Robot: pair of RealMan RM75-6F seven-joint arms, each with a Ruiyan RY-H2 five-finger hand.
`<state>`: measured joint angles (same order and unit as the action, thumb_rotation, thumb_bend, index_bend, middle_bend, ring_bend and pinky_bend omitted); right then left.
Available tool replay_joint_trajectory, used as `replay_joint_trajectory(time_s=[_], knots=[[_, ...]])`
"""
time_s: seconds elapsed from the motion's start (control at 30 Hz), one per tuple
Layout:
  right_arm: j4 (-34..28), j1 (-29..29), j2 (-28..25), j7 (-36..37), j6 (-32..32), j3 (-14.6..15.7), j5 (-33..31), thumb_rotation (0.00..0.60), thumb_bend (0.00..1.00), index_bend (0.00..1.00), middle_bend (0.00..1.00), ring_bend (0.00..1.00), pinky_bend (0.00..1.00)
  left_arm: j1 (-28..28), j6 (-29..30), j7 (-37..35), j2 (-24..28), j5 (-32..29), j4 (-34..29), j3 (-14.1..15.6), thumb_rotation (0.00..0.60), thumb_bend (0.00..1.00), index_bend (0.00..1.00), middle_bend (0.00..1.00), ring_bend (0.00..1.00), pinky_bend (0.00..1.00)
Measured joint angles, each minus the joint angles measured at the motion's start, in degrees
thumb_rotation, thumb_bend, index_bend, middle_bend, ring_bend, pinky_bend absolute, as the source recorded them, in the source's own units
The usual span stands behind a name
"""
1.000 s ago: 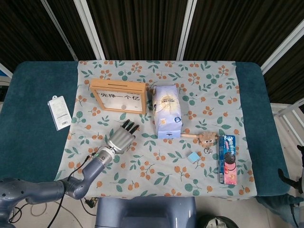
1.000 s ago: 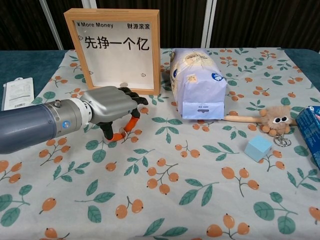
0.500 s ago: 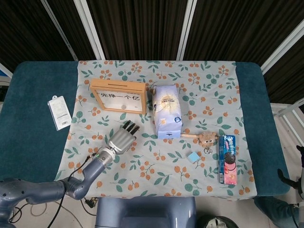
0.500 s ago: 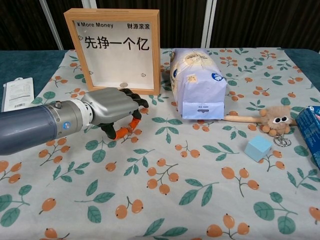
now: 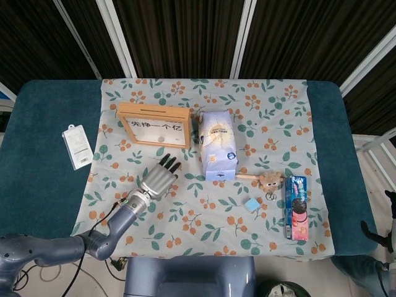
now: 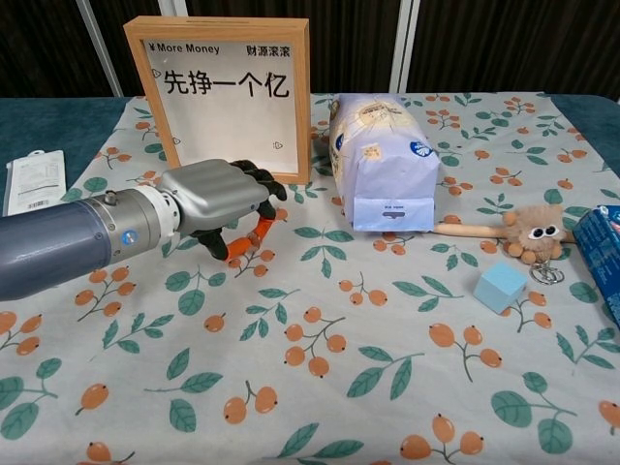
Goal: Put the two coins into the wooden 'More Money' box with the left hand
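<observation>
The left robot hand (image 6: 218,201) hovers low over the floral cloth (image 6: 320,378) on the worktop, just in front of the wooden 'More Money' box (image 6: 225,95), fingers curled downward; whether it holds a coin I cannot tell, and no coin shows on the cloth. The box stands upright beside a pale blue bag (image 6: 380,160). Further right lie a blue cube (image 6: 501,286) and a fuzzy toy (image 6: 531,231)
</observation>
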<state>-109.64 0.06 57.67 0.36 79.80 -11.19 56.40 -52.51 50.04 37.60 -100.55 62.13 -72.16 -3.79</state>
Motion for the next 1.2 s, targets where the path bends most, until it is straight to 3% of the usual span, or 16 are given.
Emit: replay_joint_trajectory(time_s=[0.3, 0.47, 0.6, 0.8, 0.93, 1.2], knots=[[0.05, 0.04, 0.1, -0.02, 0.27, -0.09, -0.17, 0.6, 0.37, 0.13, 0.08, 0.06, 0.0, 0.6, 5.05, -1.45, 2.65, 4.95, -3.36, -1.32, 0.6, 0.58, 0.69, 0.14, 0.0, 0.0], [-0.02, 0.03, 0.17, -0.01, 0.5, -0.19, -0.29, 0.6, 0.37, 0.12, 0.08, 0.06, 0.0, 0.68, 9.18, -1.04, 7.31, 8.41, -8.73, -3.22, 0.6, 0.58, 0.7, 0.15, 0.0, 0.0], [-0.09, 0.05, -0.21, 0.55, -0.01, 0.0, 0.31, 0.6, 0.37, 0.12, 0.08, 0.06, 0.0, 0.22, 9.73, 2.61, 11.65, 7.6, -13.27, -5.3, 0.6, 0.57, 0.7, 0.15, 0.0, 0.0], [-0.1, 0.07, -0.11, 0.4, -0.15, 0.33, 0.51, 0.6, 0.37, 0.12, 0.08, 0.06, 0.0, -1.7, 10.18, 13.2, 19.26, 0.84, -23.0, -9.81, 0.6, 0.56, 0.7, 0.15, 0.0, 0.0], [-0.09, 0.11, -0.03, 0.24, -0.03, 0.3, 0.39, 0.6, 0.37, 0.12, 0.08, 0.06, 0.0, -4.15, 10.65, 21.34, 23.81, -7.39, -28.34, -13.18, 0.6, 0.56, 0.7, 0.15, 0.0, 0.0], [-0.08, 0.17, 0.1, -0.03, 0.11, 0.32, 0.23, 0.6, 0.37, 0.12, 0.08, 0.06, 0.0, -11.53, 10.91, 33.72, 30.64, -22.27, -31.11, -16.41, 0.6, 0.56, 0.7, 0.15, 0.0, 0.0]])
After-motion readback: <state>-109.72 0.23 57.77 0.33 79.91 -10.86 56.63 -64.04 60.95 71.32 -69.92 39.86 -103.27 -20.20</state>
